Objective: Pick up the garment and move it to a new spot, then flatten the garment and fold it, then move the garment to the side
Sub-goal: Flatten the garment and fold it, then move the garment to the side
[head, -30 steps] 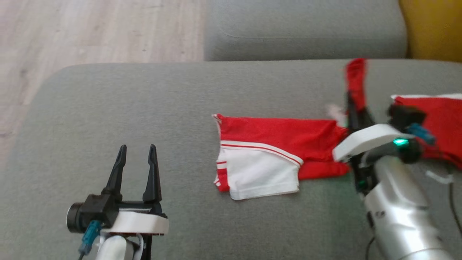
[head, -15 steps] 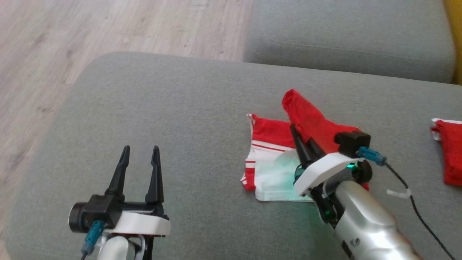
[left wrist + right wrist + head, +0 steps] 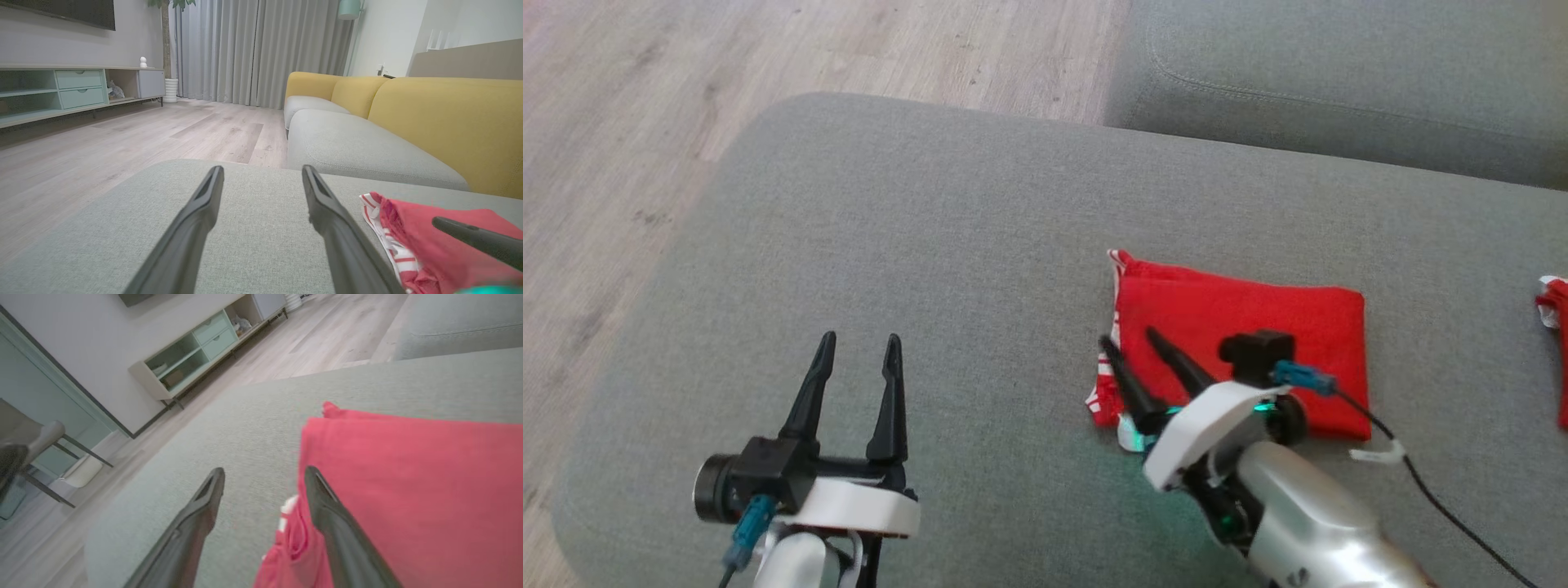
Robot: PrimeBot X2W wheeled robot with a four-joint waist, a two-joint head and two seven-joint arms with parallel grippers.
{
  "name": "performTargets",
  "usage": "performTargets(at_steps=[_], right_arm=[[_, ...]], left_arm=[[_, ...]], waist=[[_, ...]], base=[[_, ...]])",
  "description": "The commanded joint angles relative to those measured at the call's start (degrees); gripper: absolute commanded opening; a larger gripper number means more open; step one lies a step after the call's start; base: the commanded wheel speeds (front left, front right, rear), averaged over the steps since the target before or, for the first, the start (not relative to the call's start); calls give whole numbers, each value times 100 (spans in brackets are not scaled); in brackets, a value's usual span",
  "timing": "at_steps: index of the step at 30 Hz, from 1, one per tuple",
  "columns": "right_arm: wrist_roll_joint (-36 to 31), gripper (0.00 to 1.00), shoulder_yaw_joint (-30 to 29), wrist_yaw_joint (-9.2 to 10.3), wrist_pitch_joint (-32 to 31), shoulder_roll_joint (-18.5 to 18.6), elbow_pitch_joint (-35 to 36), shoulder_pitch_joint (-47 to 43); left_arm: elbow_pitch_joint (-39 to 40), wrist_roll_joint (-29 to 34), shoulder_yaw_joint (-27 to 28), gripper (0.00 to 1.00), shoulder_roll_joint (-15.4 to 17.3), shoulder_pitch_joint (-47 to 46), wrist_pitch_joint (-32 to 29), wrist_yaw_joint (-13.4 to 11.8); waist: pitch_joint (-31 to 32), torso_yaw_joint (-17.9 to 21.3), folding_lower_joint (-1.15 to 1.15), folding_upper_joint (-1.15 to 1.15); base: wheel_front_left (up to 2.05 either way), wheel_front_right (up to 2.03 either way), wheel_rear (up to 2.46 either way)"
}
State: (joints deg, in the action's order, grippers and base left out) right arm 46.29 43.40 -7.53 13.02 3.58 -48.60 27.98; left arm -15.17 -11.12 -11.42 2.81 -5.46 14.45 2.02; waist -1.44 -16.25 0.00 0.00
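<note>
Over a broad grey cushion (image 3: 931,204), finely woven and flat, with a rounded left end and a soft rounded far-left corner. Past the far and left edges, pale wood floor (image 3: 686,65). At the far right, across a narrow gap, a second seat cushion (image 3: 1339,73) of the same grey. In the left wrist view, yellow backrests (image 3: 449,122) along the right side, grey curtains (image 3: 253,49) at the far wall, and a low cabinet (image 3: 61,90) with pale green drawers on the left. In the right wrist view, a dark chair (image 3: 32,445) out on the floor beyond the cushion's left end. Right of the cushion's middle, the garment (image 3: 1258,327): folded into a flat red rectangle, with red-and-white striped trim showing at its left edge. Right gripper (image 3: 1128,335) poised at the garment's near-left corner, fingers spread and pinching nothing, one finger over the red cloth and the other over bare cushion just beside the edge; contact with the cloth cannot be told. Left gripper (image 3: 860,336) at the near left, fingers wide apart and empty, well apart from the garment. Plenty of bare cushion left of the garment and along the far side. At the right edge of the head view, a second red cloth (image 3: 1558,327), well apart from the folded one. Trailing from the right wrist across the near-right cushion, a black cable (image 3: 1421,482).
</note>
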Motion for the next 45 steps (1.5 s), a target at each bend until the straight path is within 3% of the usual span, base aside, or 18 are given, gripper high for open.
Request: performTargets(at_steps=[1,8,12,17,23,30,45], right_arm=[[201,100,276,4,1,-70,327,167],[129,100,-159,4,173,-70,-283,591],[-857,100,-1264,4,194,-67,-367,882],[-2586,100,-2941,4,196,21,754,215],[-3862,100,-3997,4,196,-38,2287,-1024],[-3627,100,-4141,4,197,-67,3061,-1856],[-3357,100,-3984,4,197,-69,3245,-2042]], left_arm=[[133,-20,128,100,16,-295,55,-12],[78,-59,108,100,15,-336,55,-55],[131,-103,188,100,14,-327,55,-107],[167,-242,373,100,12,-255,55,-202],[218,-236,551,100,9,-134,55,-249],[308,-279,638,100,8,81,55,-244],[393,-262,645,100,8,63,55,-268]], waist=[[-4,40,0,0],[2,243,0,0],[0,478,0,0],[-28,759,0,0],[-64,1085,0,0],[-96,1306,0,0],[-221,1323,0,0]], base=[[0,0,0],[0,0,0],[0,0,0],[0,0,0],[0,0,0],[0,0,0],[0,0,0]])
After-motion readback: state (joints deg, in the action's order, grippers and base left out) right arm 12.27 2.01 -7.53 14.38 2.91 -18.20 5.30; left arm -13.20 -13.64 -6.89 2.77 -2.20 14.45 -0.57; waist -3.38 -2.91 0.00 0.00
